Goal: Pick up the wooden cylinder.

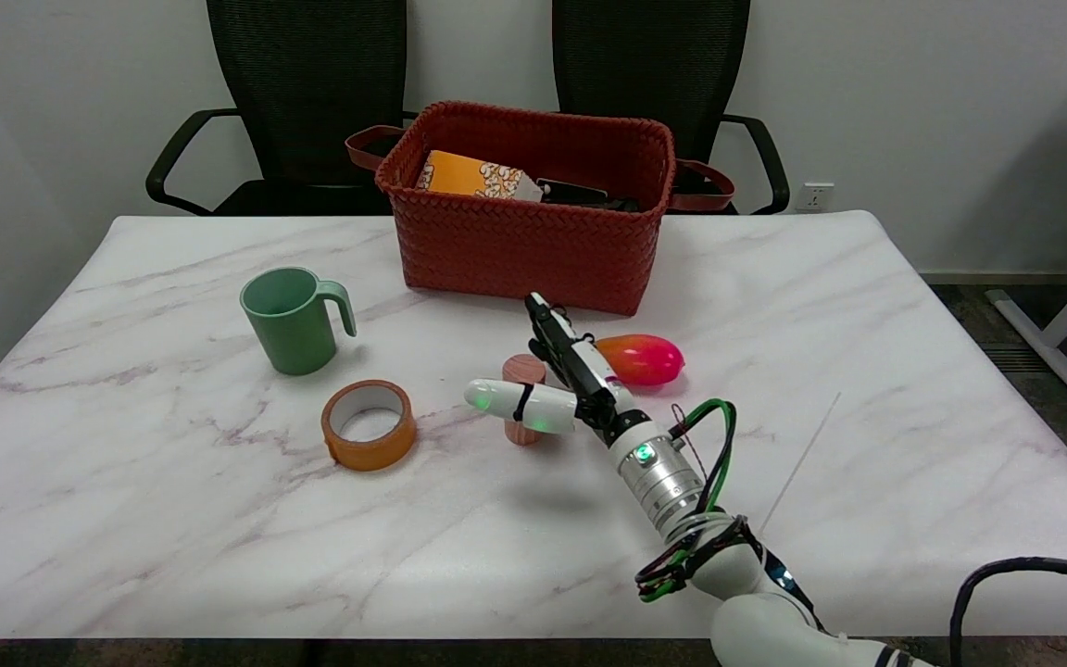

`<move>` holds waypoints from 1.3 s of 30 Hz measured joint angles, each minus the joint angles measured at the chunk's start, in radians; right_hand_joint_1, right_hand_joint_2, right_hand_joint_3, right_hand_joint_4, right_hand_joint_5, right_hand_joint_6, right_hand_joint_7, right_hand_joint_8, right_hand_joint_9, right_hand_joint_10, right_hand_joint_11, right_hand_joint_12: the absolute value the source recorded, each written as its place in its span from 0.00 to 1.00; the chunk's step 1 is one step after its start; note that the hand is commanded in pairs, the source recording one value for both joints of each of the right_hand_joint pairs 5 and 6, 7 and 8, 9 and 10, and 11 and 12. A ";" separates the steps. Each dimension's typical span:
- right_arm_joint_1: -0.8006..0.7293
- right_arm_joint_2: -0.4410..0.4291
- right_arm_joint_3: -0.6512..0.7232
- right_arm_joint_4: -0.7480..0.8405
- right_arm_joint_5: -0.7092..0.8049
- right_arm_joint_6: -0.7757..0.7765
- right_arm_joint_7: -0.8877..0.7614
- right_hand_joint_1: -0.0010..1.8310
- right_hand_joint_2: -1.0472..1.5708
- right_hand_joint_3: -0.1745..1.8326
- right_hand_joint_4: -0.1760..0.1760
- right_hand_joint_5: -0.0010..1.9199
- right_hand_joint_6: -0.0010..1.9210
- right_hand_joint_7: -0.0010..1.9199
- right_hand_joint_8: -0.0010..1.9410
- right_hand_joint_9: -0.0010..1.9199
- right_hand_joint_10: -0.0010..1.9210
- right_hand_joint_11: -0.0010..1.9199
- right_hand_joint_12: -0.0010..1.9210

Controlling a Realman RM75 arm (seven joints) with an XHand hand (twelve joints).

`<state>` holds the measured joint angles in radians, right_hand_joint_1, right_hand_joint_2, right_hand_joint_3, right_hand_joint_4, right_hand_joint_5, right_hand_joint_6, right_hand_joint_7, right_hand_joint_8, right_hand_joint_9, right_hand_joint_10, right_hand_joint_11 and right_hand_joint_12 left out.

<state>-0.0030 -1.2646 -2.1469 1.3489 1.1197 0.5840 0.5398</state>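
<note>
Hovering open at the wooden cylinder [523,396] mid-tabletop.
Right hand [557,384] brackets it, fingers apart, nothing gripped; squeeze evenly before lifting, avoiding the mango [642,359].

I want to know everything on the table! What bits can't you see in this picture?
- Wooden cylinder, head view: its middle is hidden behind the right hand, so I cannot tell whether the hand grips it.
- Red basket: its front wall hides most of what is inside; only an orange box and something dark peek out.
- Red-and-yellow mango-like thing: its left end is behind the hand.
</note>
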 measured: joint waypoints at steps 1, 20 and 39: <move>0.002 -0.003 -0.003 -0.007 -0.001 0.004 0.004 0.43 0.63 0.03 0.50 0.00 0.00 0.00 0.00 0.00 0.00 0.07 0.07; 0.042 -0.040 -0.031 -0.112 -0.016 0.077 0.068 0.42 0.65 0.04 0.50 0.00 0.00 0.00 0.00 0.00 0.00 0.06 0.06; 0.059 -0.065 -0.044 -0.176 -0.021 0.099 0.109 0.42 0.65 0.02 0.50 0.00 0.00 0.00 0.00 0.00 0.00 0.07 0.07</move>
<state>0.0562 -1.3300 -2.1909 1.1733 1.0990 0.6827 0.6485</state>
